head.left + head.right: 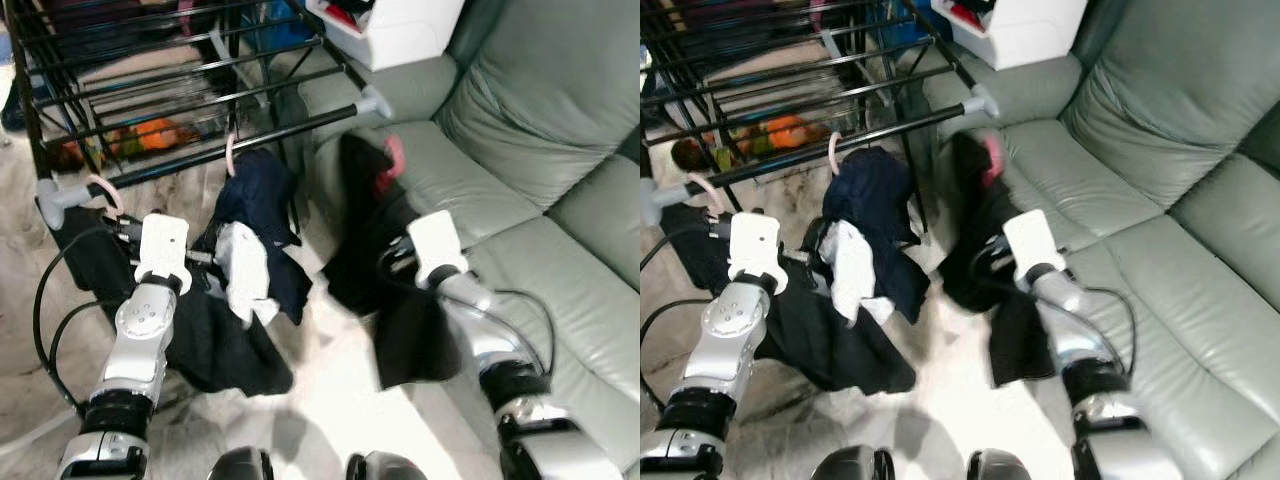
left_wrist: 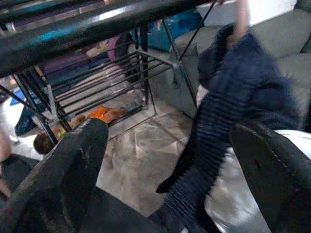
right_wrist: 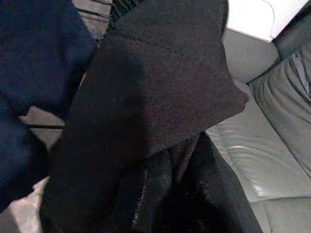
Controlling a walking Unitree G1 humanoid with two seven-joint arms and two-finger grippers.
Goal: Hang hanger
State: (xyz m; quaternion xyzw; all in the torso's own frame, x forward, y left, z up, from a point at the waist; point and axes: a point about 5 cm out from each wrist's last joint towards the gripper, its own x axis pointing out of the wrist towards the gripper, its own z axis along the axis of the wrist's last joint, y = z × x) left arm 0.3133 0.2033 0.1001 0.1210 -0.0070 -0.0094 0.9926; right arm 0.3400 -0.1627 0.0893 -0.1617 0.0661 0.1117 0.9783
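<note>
A pink hanger hook (image 1: 393, 160) tops a black garment (image 1: 375, 250) held up in the air beside the sofa. It is just short of the end cap (image 1: 375, 101) of the black drying rack's front rail (image 1: 270, 135). My right gripper (image 1: 388, 258) is buried in this black cloth and shut on the hanger; its fingers (image 3: 146, 199) barely show against the fabric. Two other pink hangers hang on the rail, one with a navy garment (image 1: 258, 200) and one at the left end (image 1: 105, 192). My left gripper (image 2: 170, 136) is open, just left of the navy garment.
A grey-green sofa (image 1: 540, 150) fills the right side, with a white box (image 1: 400, 30) on its arm. A white cloth (image 1: 245, 270) hangs with the navy garment. Orange things (image 1: 155, 133) lie under the rack. Cables loop by my left arm.
</note>
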